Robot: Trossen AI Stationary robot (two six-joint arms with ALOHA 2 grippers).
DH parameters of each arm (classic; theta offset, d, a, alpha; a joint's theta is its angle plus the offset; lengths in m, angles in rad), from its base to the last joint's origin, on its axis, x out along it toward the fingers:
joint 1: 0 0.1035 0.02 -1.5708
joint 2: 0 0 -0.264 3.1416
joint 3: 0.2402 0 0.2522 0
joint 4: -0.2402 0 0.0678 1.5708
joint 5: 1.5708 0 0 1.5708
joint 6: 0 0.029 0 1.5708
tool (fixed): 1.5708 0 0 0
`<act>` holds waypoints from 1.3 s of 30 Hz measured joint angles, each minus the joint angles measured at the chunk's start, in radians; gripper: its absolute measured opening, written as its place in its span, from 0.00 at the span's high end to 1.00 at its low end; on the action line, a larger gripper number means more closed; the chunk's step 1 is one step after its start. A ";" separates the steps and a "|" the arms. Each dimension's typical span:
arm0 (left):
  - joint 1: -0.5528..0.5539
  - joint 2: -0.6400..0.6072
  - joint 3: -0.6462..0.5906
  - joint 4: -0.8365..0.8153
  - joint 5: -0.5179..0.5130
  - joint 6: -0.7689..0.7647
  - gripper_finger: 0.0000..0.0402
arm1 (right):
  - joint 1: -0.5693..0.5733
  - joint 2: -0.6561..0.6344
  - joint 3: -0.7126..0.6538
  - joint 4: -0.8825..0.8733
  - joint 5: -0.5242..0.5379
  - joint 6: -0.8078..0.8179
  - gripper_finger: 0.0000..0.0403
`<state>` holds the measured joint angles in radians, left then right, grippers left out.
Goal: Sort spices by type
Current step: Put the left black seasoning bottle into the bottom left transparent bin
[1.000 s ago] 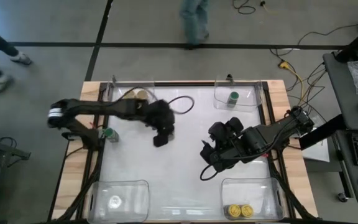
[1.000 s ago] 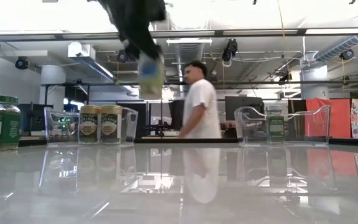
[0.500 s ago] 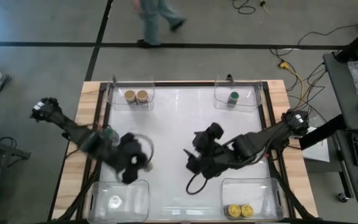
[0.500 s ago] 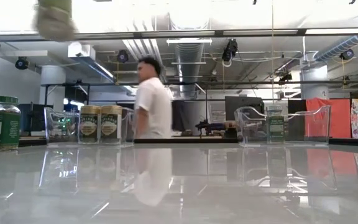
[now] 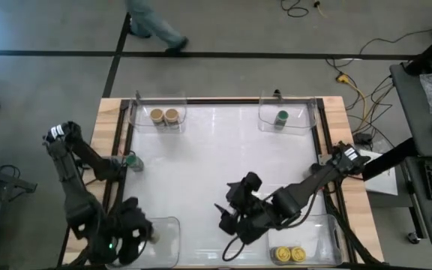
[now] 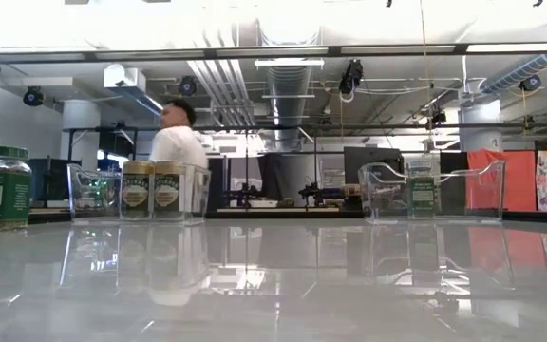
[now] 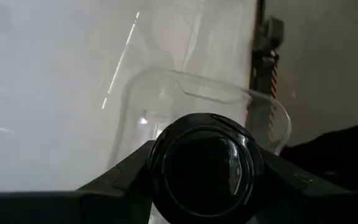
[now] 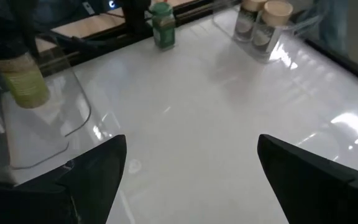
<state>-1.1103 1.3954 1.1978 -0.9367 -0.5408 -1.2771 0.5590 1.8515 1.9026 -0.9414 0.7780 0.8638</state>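
Note:
My left gripper (image 5: 130, 236) hangs over the clear near-left tub (image 5: 168, 225), shut on a small spice jar with a black lid (image 7: 207, 165). The right wrist view shows that jar's yellow-green body (image 8: 23, 81) above the tub. My right gripper (image 5: 227, 217) is open over bare table near the middle of the near edge and holds nothing. Two tan-lidded jars (image 5: 164, 116) stand in the far-left tub. One green-lidded jar (image 5: 281, 118) stands in the far-right tub, another (image 5: 131, 160) at the table's left edge. Two yellow-lidded jars (image 5: 288, 255) sit in the near-right tub. My left gripper pinches the jar between its two fingers (image 7: 129, 177), one on either side just under the black lid (image 7: 207, 134). The fingers come from above, pointing down. The jar hangs tilted at the near-left tub's opening; whether its base touches the tub floor I cannot tell.
Four clear tubs stand at the table's corners, with a wide glossy white stretch (image 5: 216, 165) between them. A raised frame rail (image 5: 115, 187) runs along the left side. A person (image 6: 177, 157) walks in the room beyond the far edge.
My left gripper has swung with the jar from over the middle of the table toward the table's near-left corner, ending over the near-left tub. My right gripper has drifted toward the near edge and a little left, staying open. The person behind has walked leftward.

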 joint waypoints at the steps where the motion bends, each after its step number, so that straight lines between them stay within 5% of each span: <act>1: -0.013 0.019 0.010 0.005 -0.001 -0.001 0.54 | 0.007 0.006 0.000 -0.001 0.000 0.013 0.12; 12: -0.059 0.249 0.117 -0.006 0.000 -0.074 0.54 | 0.047 0.017 0.000 0.001 0.001 0.115 0.12; 39: -0.111 0.399 0.117 -0.015 0.007 -0.367 0.54 | 0.082 0.017 0.000 -0.005 0.001 0.173 0.13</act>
<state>-1.2213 1.7947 1.3148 -0.9520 -0.5343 -1.6445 0.6415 1.8687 1.9022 -0.9462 0.7788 1.0370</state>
